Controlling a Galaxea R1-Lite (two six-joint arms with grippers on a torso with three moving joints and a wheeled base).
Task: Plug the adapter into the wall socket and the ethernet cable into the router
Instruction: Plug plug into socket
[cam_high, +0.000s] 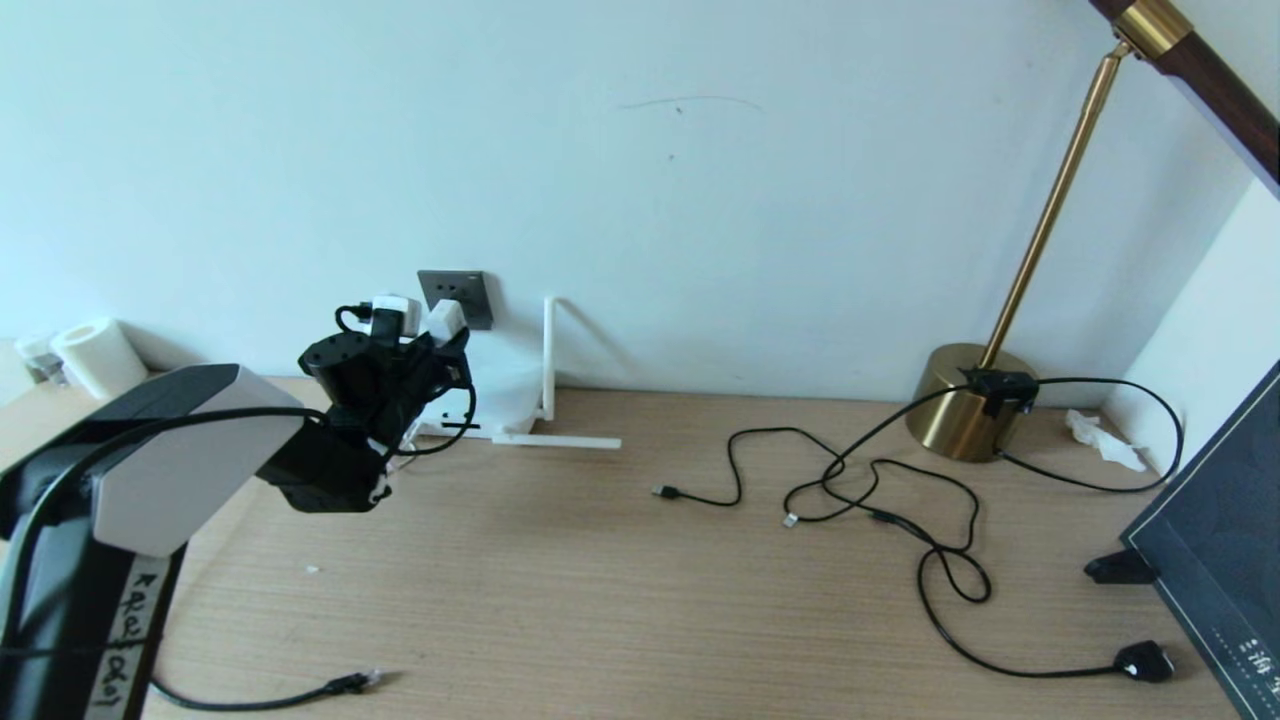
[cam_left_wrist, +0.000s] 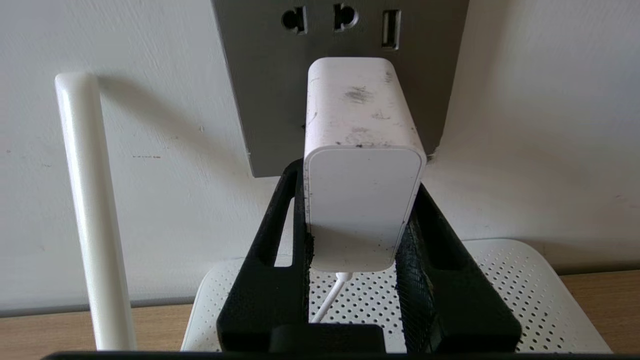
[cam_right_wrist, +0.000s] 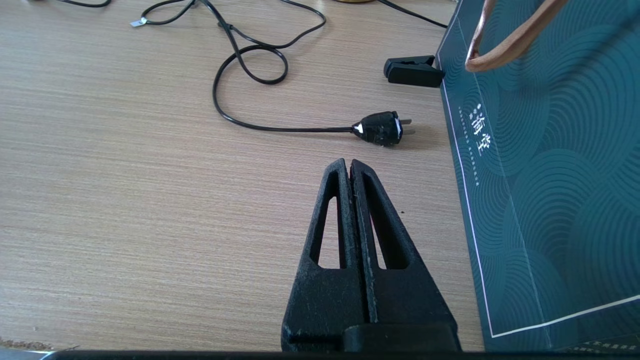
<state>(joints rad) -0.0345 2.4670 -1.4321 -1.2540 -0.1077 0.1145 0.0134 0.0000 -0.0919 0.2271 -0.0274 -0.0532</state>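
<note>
1. Head view: the left gripper (cam_high: 440, 335) reaches up to the wall socket (cam_high: 456, 297), gripping the adapter (cam_high: 446, 320); the arm hides most of the router (cam_high: 500, 395). The ethernet cable (cam_high: 345, 685) lies at the near table edge.
2. Left wrist view: fingers (cam_left_wrist: 417, 235) clamp the adapter against the socket's lower part; its prongs are hidden.
3. Right wrist view: the right gripper (cam_right_wrist: 350, 167) hovers over the table, jaws pressed together, near a black plug (cam_right_wrist: 381, 128).

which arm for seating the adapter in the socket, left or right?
Left, likely. Its tool is shut on the adapter, which is already up against the wall socket. The right tool is shut and empty, low over the table by a black plug.
</note>
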